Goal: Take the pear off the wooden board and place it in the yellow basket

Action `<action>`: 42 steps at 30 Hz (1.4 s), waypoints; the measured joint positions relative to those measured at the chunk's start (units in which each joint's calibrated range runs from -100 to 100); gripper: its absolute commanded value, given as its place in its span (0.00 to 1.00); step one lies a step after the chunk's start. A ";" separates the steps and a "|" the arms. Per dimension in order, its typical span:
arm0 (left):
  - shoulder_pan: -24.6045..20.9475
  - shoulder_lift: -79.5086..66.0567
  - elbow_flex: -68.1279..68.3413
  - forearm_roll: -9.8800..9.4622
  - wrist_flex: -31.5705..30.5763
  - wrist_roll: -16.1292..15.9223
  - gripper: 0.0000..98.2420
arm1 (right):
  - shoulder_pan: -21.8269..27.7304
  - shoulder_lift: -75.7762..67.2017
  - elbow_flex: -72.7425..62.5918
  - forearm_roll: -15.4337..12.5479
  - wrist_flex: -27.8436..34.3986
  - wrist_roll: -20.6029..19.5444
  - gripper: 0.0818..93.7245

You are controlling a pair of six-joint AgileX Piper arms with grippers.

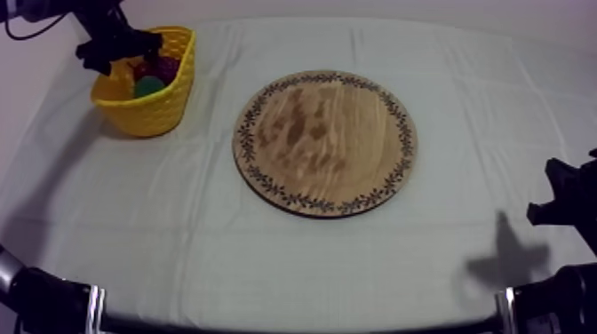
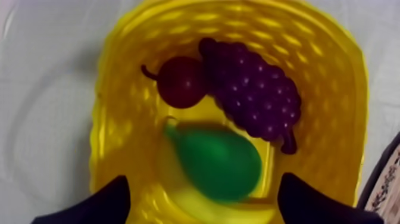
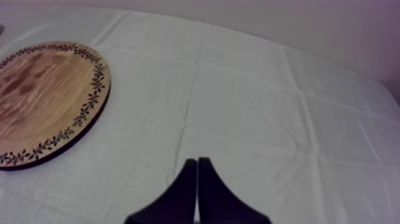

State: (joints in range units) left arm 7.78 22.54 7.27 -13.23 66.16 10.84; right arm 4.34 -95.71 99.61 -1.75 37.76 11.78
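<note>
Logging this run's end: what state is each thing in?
pear: loose in the yellow basket
grapes: lying in the basket
small red fruit: in the basket, beside the grapes
wooden board: flat, bare
left gripper: open, above the basket
right gripper: shut on nothing, over the cloth

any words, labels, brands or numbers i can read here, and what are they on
None: no word, label, brand or number can be read.
wooden board: the rim bears a leaf pattern, not lettering.
yellow basket: plain weave, no label.
pear, bunch of grapes, small red fruit: no markings seen.
</note>
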 measured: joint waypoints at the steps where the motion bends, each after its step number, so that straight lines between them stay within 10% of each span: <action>1: -0.04 -0.37 -0.10 0.00 0.11 0.08 0.84 | 0.00 0.00 0.00 0.00 0.00 0.00 0.00; 7: -0.18 -5.10 2.44 -0.57 -5.84 -0.64 0.21 | 0.00 0.00 0.00 0.00 0.00 0.00 0.00; 11: -0.91 -11.11 5.88 -0.90 -13.28 -1.35 0.05 | 0.04 0.00 0.00 0.00 0.00 0.00 0.00; 24: -6.05 -40.04 26.04 -0.69 -34.24 0.56 0.00 | 0.00 0.00 0.00 0.00 0.00 0.00 0.00; 30: -5.95 -58.71 43.24 -4.51 -42.96 1.65 0.00 | 0.00 0.00 0.00 0.00 0.00 0.00 0.00; 42: -5.18 -98.29 78.55 -5.68 -48.37 2.76 0.00 | 0.00 0.00 0.00 0.00 0.00 0.00 0.00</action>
State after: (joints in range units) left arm 2.61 -75.75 85.83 -18.92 17.78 13.61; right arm 4.34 -95.71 99.61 -1.75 37.75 11.78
